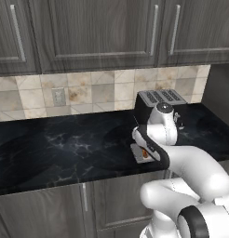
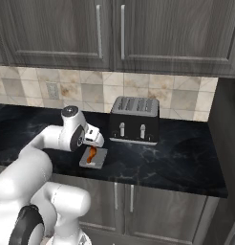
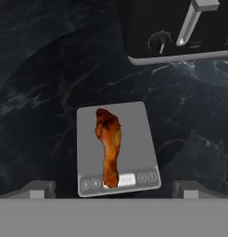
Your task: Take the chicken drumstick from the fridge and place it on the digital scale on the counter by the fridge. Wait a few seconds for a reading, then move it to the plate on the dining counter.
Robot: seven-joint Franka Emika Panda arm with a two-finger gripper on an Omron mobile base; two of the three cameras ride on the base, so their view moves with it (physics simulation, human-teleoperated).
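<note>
Black white-veined marble counter carries a black toaster and, before it, a flat light-grey square scale. The hand view shows the orange-brown chicken drumstick lying lengthwise on it, two-finger gripper wide open above, empty.

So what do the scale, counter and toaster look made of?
Scale: matte grey plastic or metal, flat and even, hard to tell which. Counter: polished black marble, white veins. Toaster: black casing with glossy metal levers, probably painted metal or plastic.
</note>
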